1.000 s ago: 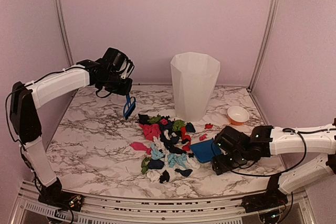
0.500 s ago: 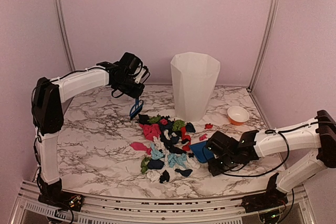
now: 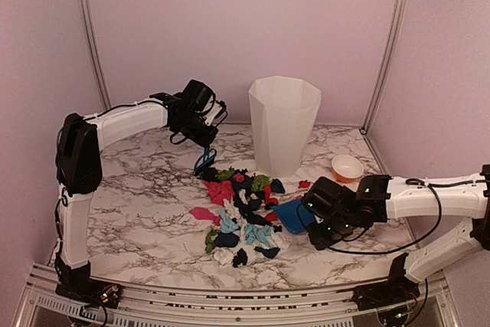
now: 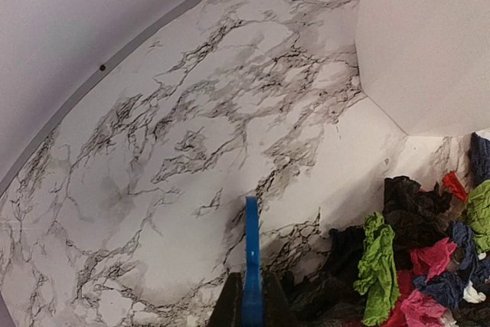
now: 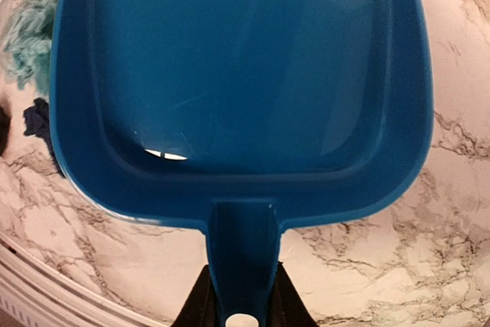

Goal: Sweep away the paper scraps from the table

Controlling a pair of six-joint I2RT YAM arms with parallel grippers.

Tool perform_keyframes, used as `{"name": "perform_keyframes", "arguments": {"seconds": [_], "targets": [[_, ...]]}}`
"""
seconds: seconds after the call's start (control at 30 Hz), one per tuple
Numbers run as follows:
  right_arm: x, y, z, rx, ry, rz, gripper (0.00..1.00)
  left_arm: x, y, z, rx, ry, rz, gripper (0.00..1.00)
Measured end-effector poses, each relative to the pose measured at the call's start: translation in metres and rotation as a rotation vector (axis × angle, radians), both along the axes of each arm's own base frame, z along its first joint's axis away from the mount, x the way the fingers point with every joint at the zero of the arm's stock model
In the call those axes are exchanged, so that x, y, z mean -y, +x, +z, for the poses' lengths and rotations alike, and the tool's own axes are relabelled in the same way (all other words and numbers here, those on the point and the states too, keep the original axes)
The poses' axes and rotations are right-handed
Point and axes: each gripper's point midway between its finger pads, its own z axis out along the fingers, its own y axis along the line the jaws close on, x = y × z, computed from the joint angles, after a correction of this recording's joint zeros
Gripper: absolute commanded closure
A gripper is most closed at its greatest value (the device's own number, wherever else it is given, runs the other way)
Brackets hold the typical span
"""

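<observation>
The white, grey-veined marble surface (image 3: pixel 138 189) carries a loose heap of scraps (image 3: pixel 239 216) at its middle: black, red, pink, green, light blue and white. One red scrap (image 3: pixel 305 184) lies a little apart on the right. A tall white bin (image 3: pixel 283 124) stands just behind the heap. A small orange bowl (image 3: pixel 347 167) sits to the bin's right.

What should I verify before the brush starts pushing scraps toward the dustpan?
1. Grip of left pincer on brush: ok, shut on it.
2. Grip of right pincer on dustpan handle: ok.
3. Inside of dustpan empty: ok.
4. Lip of dustpan flat on table: cannot tell.
5. Position of brush across the paper scraps from dustpan: ok.
6. All scraps in one pile: not ok; a red scrap lies apart, near the white bin.
</observation>
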Motion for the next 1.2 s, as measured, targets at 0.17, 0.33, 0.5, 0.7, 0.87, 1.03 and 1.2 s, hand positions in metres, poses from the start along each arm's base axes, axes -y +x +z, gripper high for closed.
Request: {"name": "perform_keyframes", "arguments": {"seconds": [0.17, 0.33, 0.5, 0.7, 0.87, 1.03, 1.2], "targets": [[-0.013, -0.028, 0.017, -0.053, -0.013, 0.092, 1.0, 0.013, -0.007, -0.002, -0.001, 0.003, -0.037, 1.0], [-0.008, -0.07, 0.018, -0.152, -0.07, 0.16, 1.0, 0.022, -0.01, -0.003, 0.001, 0.003, -0.056, 1.0], [0.006, -0.102, 0.028, -0.22, -0.079, 0.176, 1.0, 0.024, -0.011, -0.003, 0.002, 0.002, -0.061, 1.0], [0.013, -0.131, 0.026, -0.296, -0.112, 0.205, 1.0, 0.026, -0.012, -0.003, 0.003, 0.001, -0.068, 1.0], [0.005, -0.131, 0.008, -0.323, -0.167, 0.212, 1.0, 0.032, -0.016, -0.003, 0.001, 0.001, -0.098, 1.0], [-0.014, -0.108, -0.011, -0.318, -0.19, 0.207, 1.0, 0.045, -0.023, -0.006, -0.001, -0.003, -0.145, 1.0], [-0.047, -0.062, -0.011, -0.252, -0.162, 0.212, 1.0, 0.061, -0.035, -0.009, -0.004, -0.006, -0.204, 1.0]]}}
